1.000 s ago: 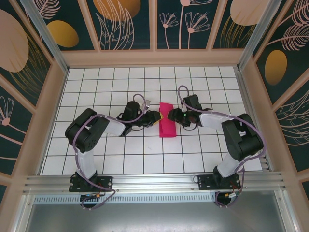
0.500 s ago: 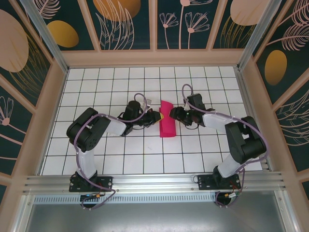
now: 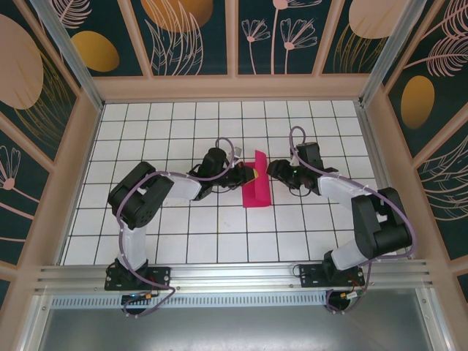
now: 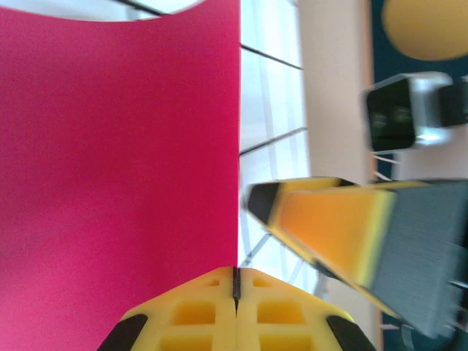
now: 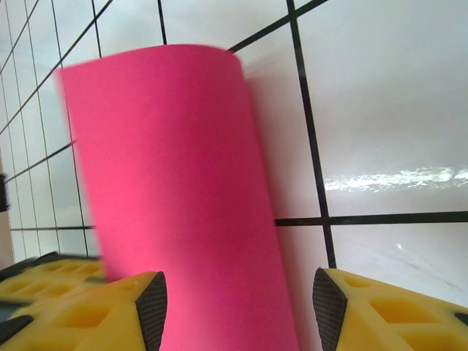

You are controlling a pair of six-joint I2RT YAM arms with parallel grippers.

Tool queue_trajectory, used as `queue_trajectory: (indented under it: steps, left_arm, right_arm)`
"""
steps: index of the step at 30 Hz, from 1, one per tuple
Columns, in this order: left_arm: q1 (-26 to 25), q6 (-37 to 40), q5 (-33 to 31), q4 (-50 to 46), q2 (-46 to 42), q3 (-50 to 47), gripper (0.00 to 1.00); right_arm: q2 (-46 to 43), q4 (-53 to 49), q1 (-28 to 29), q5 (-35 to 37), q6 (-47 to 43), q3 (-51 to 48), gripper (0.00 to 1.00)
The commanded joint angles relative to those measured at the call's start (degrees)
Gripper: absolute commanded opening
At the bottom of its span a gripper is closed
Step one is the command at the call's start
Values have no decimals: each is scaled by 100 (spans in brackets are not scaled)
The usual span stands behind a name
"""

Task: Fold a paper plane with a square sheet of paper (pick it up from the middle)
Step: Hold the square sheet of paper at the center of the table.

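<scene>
The table (image 3: 146, 234) is white tiles with black grid lines. Near its middle lies the folded pink paper (image 3: 257, 191) — one side curls up off the tiles.

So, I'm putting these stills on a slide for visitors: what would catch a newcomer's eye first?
The bright pink paper, folded over and curling up in the middle of the white tiled table. Next, the left gripper shut on its edge, and the right gripper open close beside it. Around them stand dark walls with gold and pink plant motifs.
</scene>
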Motion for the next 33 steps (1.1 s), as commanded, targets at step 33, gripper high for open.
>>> queue_trajectory:
  steps: [33]
  left_arm:
    - [68,543,-1212,-2418,-188,470,26]
  right_arm:
    - [2113,-1963,623,403,-1607,1536,40]
